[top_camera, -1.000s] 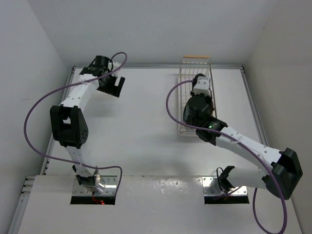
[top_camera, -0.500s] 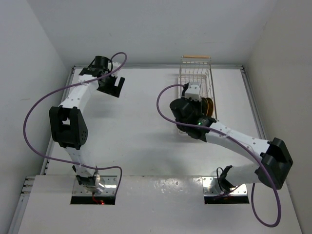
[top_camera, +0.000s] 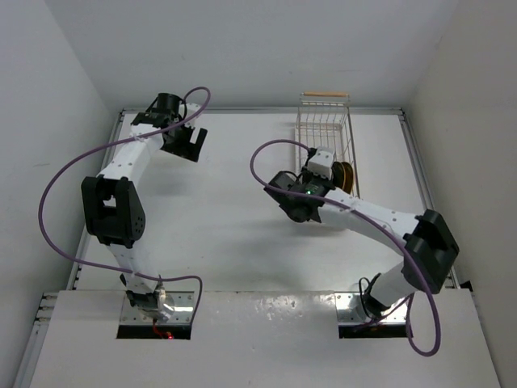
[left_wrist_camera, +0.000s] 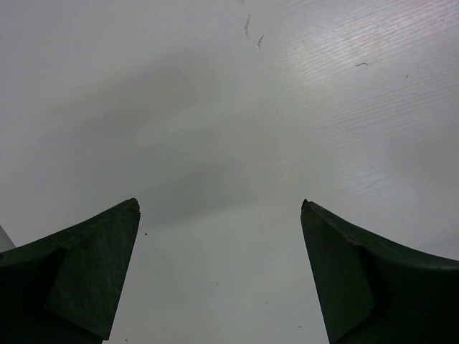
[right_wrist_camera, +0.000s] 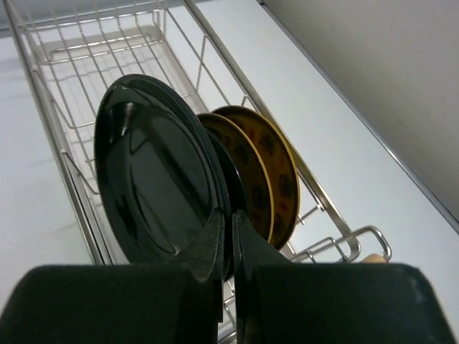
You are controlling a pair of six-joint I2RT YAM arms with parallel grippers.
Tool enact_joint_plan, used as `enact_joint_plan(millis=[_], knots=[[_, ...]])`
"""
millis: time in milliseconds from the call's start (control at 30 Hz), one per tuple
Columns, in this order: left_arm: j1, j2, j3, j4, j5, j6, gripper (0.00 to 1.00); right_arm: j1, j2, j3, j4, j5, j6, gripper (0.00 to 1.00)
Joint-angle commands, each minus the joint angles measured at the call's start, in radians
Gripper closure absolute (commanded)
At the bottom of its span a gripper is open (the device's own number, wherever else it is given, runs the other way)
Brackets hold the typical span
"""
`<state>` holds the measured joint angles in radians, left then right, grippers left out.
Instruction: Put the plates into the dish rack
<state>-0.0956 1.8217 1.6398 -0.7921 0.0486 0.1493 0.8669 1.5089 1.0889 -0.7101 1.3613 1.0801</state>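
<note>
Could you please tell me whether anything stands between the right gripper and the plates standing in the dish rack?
Nothing visible does. The shut right gripper holds the rim of the front black plate, which it is still lowering into the dish rack.

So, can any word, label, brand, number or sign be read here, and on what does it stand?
None can be read in any view.
The rear plate in the dish rack bears dark marks, too blurred to tell whether they are pattern or letters.
The black plate and the table show no label.
</note>
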Motion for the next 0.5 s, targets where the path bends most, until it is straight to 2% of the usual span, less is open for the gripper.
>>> enact_joint_plan(millis=[0,33,67,100,167,200,300,467], knots=[[0.011,-0.056,-0.005,0.024,0.016,0.004,0.01,0.014,0.068,0.138,-0.375,0.059,0.471,1.00],[0.011,-0.056,-0.005,0.024,0.016,0.004,0.01,0.015,0.109,0.163,-0.434,0.062,0.522,1.00],[0.011,-0.056,-0.005,0.024,0.016,0.004,0.01,0.020,0.160,0.187,-0.616,0.068,0.570,1.00],[0.011,-0.056,-0.005,0.024,0.016,0.004,0.01,0.021,0.183,0.263,-0.691,0.079,0.750,1.00],[0.011,-0.056,-0.005,0.024,0.007,0.004,0.01,0.033,0.293,0.310,-0.867,0.107,0.833,1.00],[0.011,-0.056,-0.005,0.024,0.007,0.004,0.01,0.040,0.298,0.327,-0.868,0.122,0.780,1.00],[0.011,-0.056,-0.005,0.024,0.007,0.004,0.01,0.055,0.301,0.315,-0.865,0.117,0.817,1.00],[0.011,-0.056,-0.005,0.024,0.007,0.004,0.01,0.055,0.297,0.287,-0.865,0.151,0.785,1.00]])
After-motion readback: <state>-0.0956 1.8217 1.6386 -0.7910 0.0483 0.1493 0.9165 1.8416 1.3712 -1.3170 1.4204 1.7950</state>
